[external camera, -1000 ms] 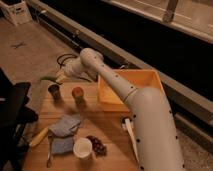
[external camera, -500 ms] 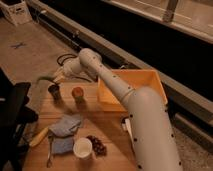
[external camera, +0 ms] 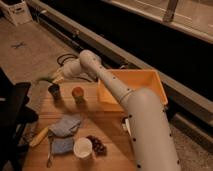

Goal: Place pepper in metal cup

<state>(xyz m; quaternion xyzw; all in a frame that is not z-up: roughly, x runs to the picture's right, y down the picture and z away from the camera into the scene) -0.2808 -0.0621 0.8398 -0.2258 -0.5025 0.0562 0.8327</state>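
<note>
While the big white arm (external camera: 135, 107) reaches far across the wooden table (external camera: 105, 127), its tip has slid a little closer to the cups than it was a moment ago. That looks like a good sign, because the pepper now hangs almost over the place it must go. The orange tray (external camera: 131, 86) sits at the back of the table, and blue cloths (external camera: 65, 131) lie near the front beside a white cup (external camera: 82, 148) and some dark grapes (external camera: 97, 144). A cup with an orange inside (external camera: 77, 93) stands next to the metal cup (external camera: 54, 90). The gripper (external camera: 56, 78) is just above and behind that metal cup. Its jaws are squeezed together on the pepper (external camera: 46, 78), which sticks out sideways, thin and green. The pepper is not in the cup yet.
</note>
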